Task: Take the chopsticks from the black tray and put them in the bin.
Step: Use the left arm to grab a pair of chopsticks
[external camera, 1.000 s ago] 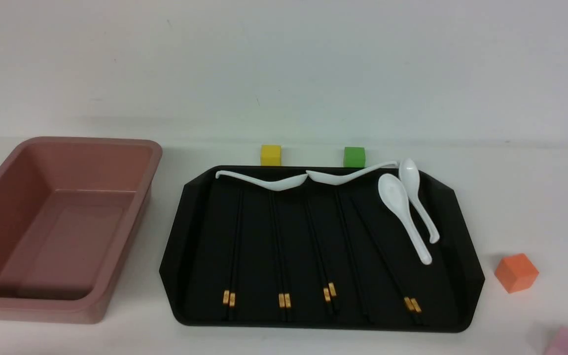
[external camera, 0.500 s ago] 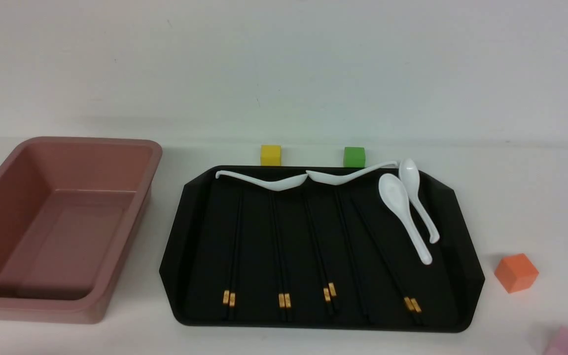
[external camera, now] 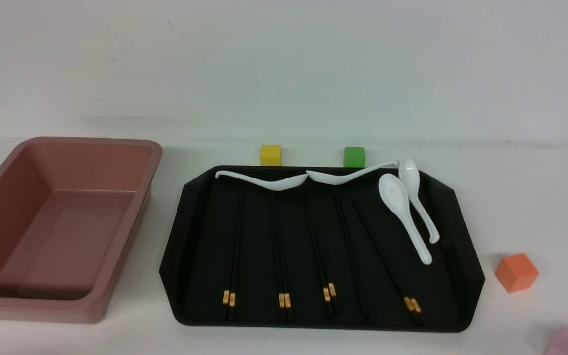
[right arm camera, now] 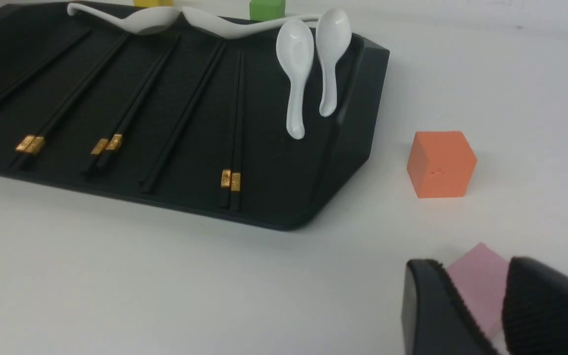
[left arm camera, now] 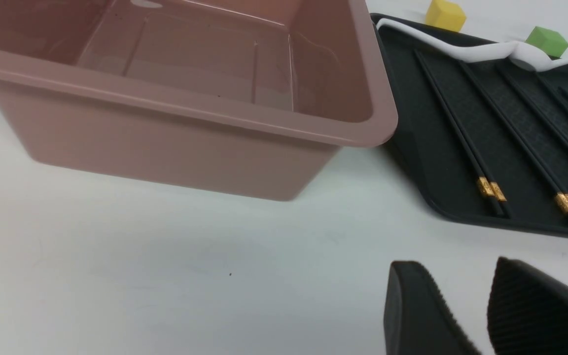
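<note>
Several pairs of black chopsticks [external camera: 234, 236] with gold bands lie side by side in the black tray [external camera: 461, 246], thick ends toward me. The pink bin [external camera: 156, 148] stands left of the tray and holds nothing. Neither gripper shows in the front view. In the left wrist view my left gripper [left arm camera: 454, 268] is open and empty over bare table, near the bin's [left arm camera: 215, 108] corner and the tray's [left arm camera: 412, 148] edge; the chopsticks [left arm camera: 456, 133] lie beyond it. In the right wrist view my right gripper [right arm camera: 469, 266] is open and empty, near the tray's [right arm camera: 353, 138] right corner and short of the chopsticks [right arm camera: 237, 108].
Several white soup spoons [external camera: 402, 207] lie along the tray's far edge and right side. A yellow cube [external camera: 270, 155] and a green cube [external camera: 354, 157] sit behind the tray. An orange cube [external camera: 515, 272] and a pink cube [external camera: 567, 341] sit right of it; the pink cube [right arm camera: 479, 286] lies just beyond my right fingertips.
</note>
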Action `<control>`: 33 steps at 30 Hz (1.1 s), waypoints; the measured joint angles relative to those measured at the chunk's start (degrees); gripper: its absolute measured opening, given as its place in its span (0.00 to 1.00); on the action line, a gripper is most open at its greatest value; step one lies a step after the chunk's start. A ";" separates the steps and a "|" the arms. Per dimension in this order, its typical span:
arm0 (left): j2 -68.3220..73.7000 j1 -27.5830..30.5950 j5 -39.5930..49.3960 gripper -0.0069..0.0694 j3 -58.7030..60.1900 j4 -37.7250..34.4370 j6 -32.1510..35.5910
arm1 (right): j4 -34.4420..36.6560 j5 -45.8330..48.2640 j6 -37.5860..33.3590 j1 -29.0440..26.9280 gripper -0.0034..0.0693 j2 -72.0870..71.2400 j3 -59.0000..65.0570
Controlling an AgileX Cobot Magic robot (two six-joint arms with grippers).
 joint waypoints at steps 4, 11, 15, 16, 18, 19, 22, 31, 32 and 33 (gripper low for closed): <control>0.00 0.00 -0.05 0.40 0.00 0.00 0.00 | 0.00 0.00 0.00 0.00 0.38 0.00 0.00; 0.00 0.00 -0.16 0.40 0.00 -8.90 -5.06 | 0.00 0.00 0.00 0.00 0.38 0.00 0.00; 0.00 0.00 -0.29 0.40 0.00 -24.96 -15.23 | 0.00 0.00 0.00 0.00 0.38 0.00 0.00; 0.00 0.00 -0.44 0.40 0.00 -28.71 -16.78 | 0.00 0.00 0.00 0.00 0.38 0.00 0.00; 0.00 0.00 -0.99 0.40 0.00 -34.53 -19.24 | 0.00 0.00 0.00 0.00 0.38 0.00 0.00; 0.00 0.00 -1.19 0.40 0.00 -36.69 -20.06 | 0.00 0.00 0.00 0.00 0.38 0.00 0.00; 0.00 0.00 -1.85 0.40 0.00 -42.09 -20.89 | 0.06 0.00 0.00 0.00 0.38 0.00 0.00; 0.00 0.00 -20.47 0.24 -1.35 -46.18 -18.74 | 0.06 0.00 0.00 0.00 0.38 0.00 0.00; 0.24 0.00 -21.86 0.16 -4.84 -45.71 -15.28 | 0.06 0.00 0.00 0.00 0.38 0.00 0.00; 1.27 0.00 -21.86 0.11 -7.52 -45.12 -12.62 | 0.06 0.00 0.00 0.00 0.38 0.00 0.00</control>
